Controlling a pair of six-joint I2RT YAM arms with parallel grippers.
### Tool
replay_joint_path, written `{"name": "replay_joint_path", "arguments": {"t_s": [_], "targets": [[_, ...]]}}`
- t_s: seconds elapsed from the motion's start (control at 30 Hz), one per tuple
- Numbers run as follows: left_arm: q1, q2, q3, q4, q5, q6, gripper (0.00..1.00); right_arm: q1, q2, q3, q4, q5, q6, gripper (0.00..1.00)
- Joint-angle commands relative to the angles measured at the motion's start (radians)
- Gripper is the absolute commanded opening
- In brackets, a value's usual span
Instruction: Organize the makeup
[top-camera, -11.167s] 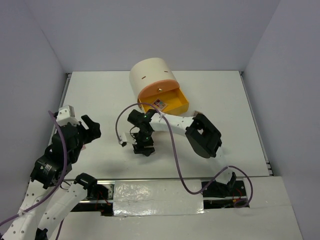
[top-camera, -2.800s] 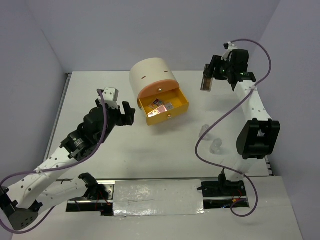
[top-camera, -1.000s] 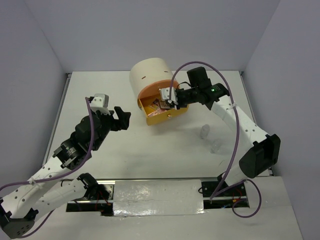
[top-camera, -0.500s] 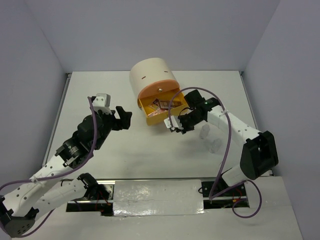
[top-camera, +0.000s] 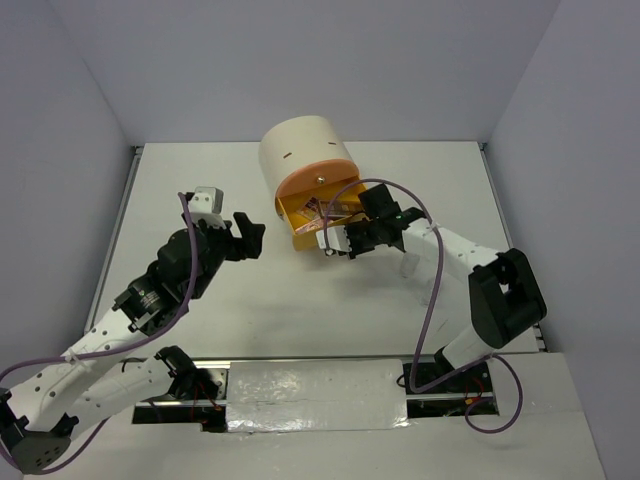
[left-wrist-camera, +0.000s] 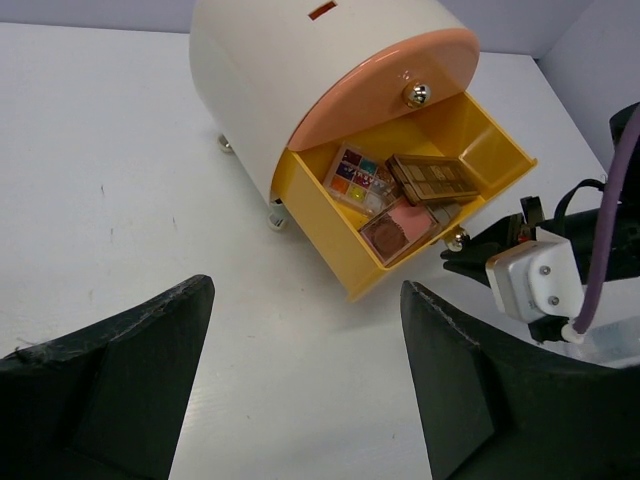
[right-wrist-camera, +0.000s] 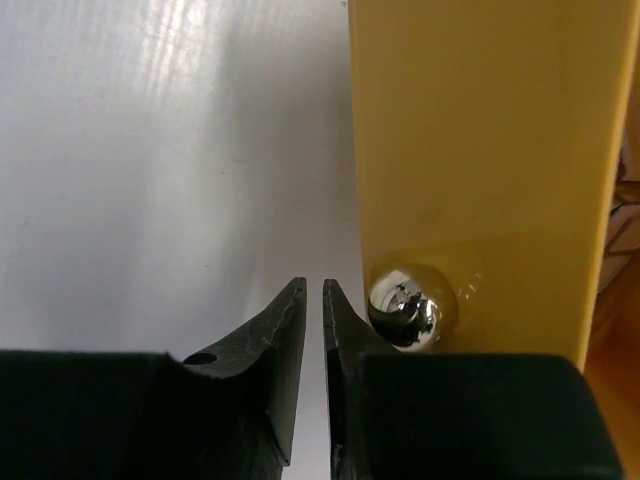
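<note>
Hovering beside drawer knob (right-wrist-camera: 410, 305): right end effector (right-wrist-camera: 311, 290), near-closed

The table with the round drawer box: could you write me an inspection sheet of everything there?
Surface: white table, no spills seen.
Job's things: multicolour palette, long brown palette and pink compact lie in the open yellow drawer of the cream cylinder unit.
Clutter: clear transparent items on the table, right of the drawer.
Grippers: left gripper open, empty, left of the drawer; right gripper nearly closed, empty, beside the drawer's silver knob, not on it.
Cables: purple cable loops off the right arm.
Surroundings: plain grey walls on three sides.
</note>
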Motion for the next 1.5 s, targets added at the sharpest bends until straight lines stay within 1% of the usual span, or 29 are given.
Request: {"name": "replay_joint_path", "arguments": {"t_s": [0.0,0.03,0.07,0.13,0.17,0.27,0.47,0.73,0.93,1.13,1.3,1.33,1.37,1.43,1.47], "targets": [[0.003,-0.019,-0.013,0.051,-0.011,-0.008,0.88,0.013,0.025,-0.012,0.139,0.045,0.030,0.20],[0.004,-0.022,-0.014,0.049,-0.014,-0.009,0.88,0.015,0.025,-0.012,0.165,0.057,0.036,0.24],[0.003,-0.023,-0.016,0.046,-0.016,-0.009,0.88,0.013,0.024,-0.012,0.179,0.064,0.051,0.35],[0.003,-0.026,-0.019,0.046,-0.017,-0.011,0.88,0.015,0.013,-0.015,0.206,0.080,0.060,0.45],[0.003,-0.026,-0.023,0.048,-0.017,-0.011,0.88,0.015,0.011,-0.015,0.228,0.082,0.066,0.52],[0.003,-0.023,-0.031,0.062,-0.014,-0.014,0.88,0.016,0.004,0.002,0.231,0.081,0.082,0.61],[0.004,-0.003,-0.031,0.072,-0.005,-0.011,0.88,0.021,0.027,0.068,0.229,0.088,0.126,0.63],[0.003,0.001,-0.031,0.072,-0.003,-0.014,0.88,0.029,0.122,0.183,0.205,0.099,0.188,0.62],[0.003,-0.003,-0.031,0.063,-0.006,-0.019,0.88,0.036,0.162,0.232,0.246,0.114,0.224,0.64],[0.003,0.003,-0.028,0.057,-0.008,-0.023,0.88,0.039,0.206,0.267,0.341,0.160,0.330,0.75],[0.003,0.009,-0.025,0.055,-0.008,-0.025,0.88,0.039,0.254,0.312,0.366,0.194,0.430,0.81],[0.003,0.013,-0.023,0.054,-0.006,-0.026,0.88,0.041,0.261,0.319,0.369,0.197,0.439,0.85],[0.003,0.013,-0.023,0.055,-0.005,-0.029,0.88,0.041,0.263,0.322,0.372,0.200,0.448,0.86],[0.003,0.021,-0.023,0.057,-0.003,-0.029,0.88,0.041,0.271,0.329,0.381,0.200,0.471,1.00],[0.003,0.023,-0.022,0.059,-0.002,-0.031,0.88,0.041,0.271,0.330,0.381,0.200,0.476,0.99]]}}
